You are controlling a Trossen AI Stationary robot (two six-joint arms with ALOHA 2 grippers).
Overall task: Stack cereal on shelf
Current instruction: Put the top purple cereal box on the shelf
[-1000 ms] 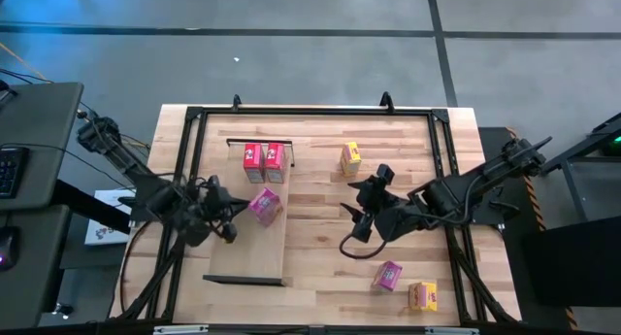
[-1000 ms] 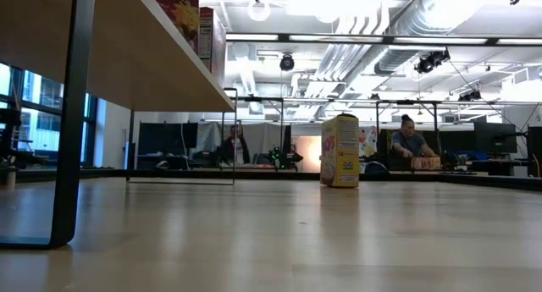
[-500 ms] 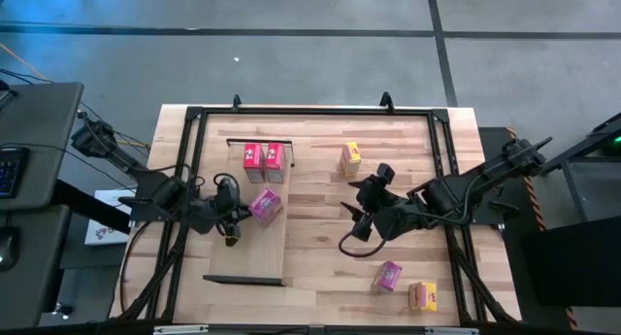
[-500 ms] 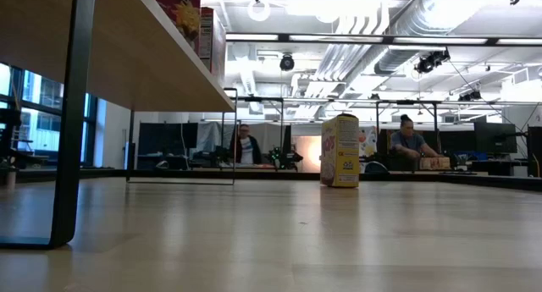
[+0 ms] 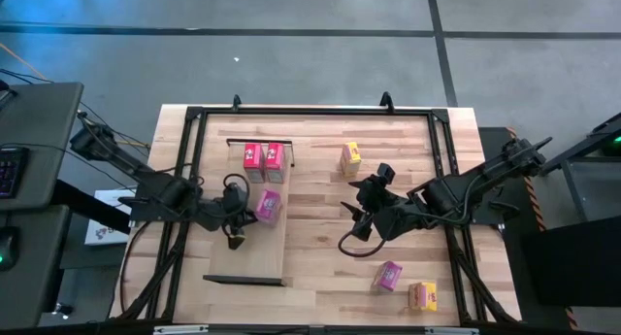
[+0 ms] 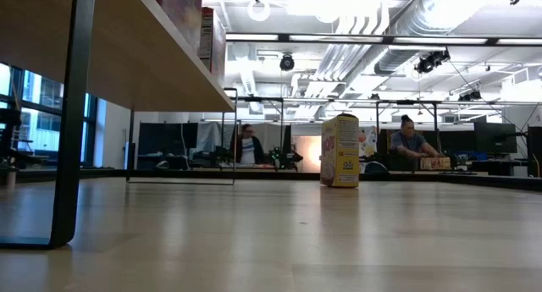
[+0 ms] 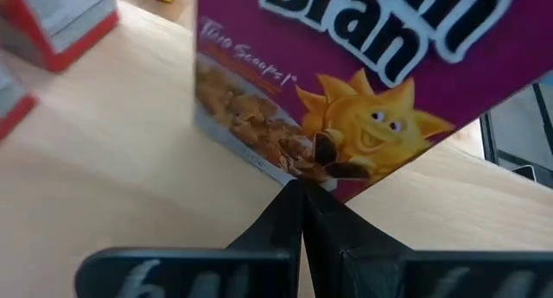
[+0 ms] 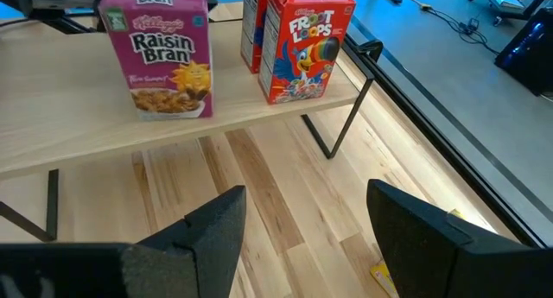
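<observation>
Bright, even overhead light w/ soft shadows; ceiling lamps [image 6: 258, 8] glare (low view); left wrist close-up blurry.

Grey floor [image 5: 310, 63] surrounded tabletop [image 5: 320, 180]. Ceiling ducts [image 6: 373, 38], lamps [image 6: 258, 8] overhead. Windows [image 6: 25, 114] at side. Two seated persons [image 6: 411, 144] behind.

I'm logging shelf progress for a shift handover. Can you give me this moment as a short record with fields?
on shelf: two red Froot Loops boxes, one Raisin Bran box
on tabletop: yellow box, pink box, second yellow box
left gripper: shut, at the Raisin Bran box
right gripper: open, empty, above the tabletop
</observation>
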